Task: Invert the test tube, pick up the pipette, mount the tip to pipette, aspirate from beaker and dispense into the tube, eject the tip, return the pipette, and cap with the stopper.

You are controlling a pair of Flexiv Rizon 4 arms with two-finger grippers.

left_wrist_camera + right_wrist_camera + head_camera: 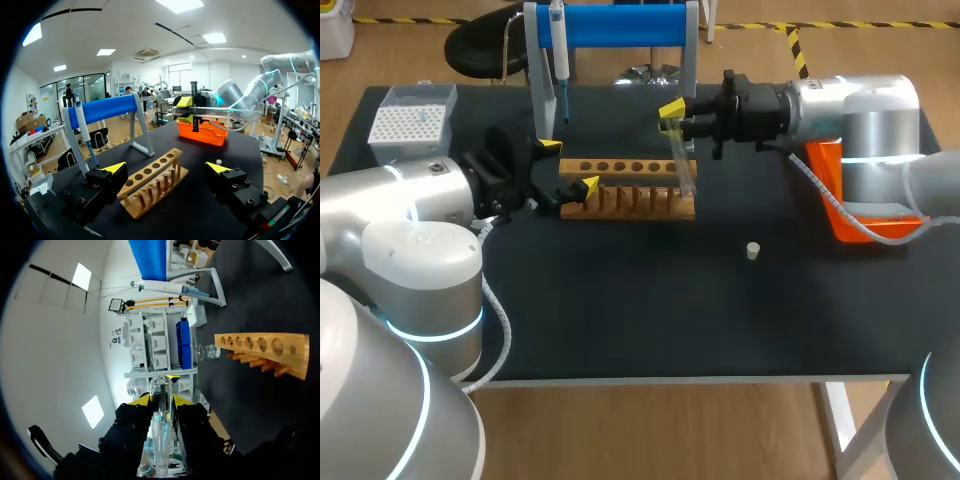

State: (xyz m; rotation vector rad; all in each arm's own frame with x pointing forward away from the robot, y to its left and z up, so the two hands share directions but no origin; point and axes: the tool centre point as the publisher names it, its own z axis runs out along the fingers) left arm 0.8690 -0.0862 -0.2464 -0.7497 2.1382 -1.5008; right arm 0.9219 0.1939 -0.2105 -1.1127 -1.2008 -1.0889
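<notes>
Head view. Black worktop [650,310]. The wooden rack [630,190] sits at centre, slightly toward the top, with its long side running left to right.

The right pincer [672,118] is at upper centre, above the rack's right end, pinching the test tube [682,165] near one end. The tube hangs tilted, its lower end down by the rack's right end; whether it touches the rack cannot be told. In the right wrist view both fingers press on the clear tube from two sides, and the tube runs along between them.

The left pincer [568,166] is at the rack's left end, spread wide, with one yellow tip behind the rack and the other in front. In the left wrist view the rack lies between the spread fingers; contact cannot be told.

The pipette [558,50] hangs upright on the blue-barred stand [620,25], top centre. The tip box [410,122] is at upper left. The stopper [752,250] sits alone on the worktop, right of centre, well apart from the rack. An orange bin [832,195] is at the right.
</notes>
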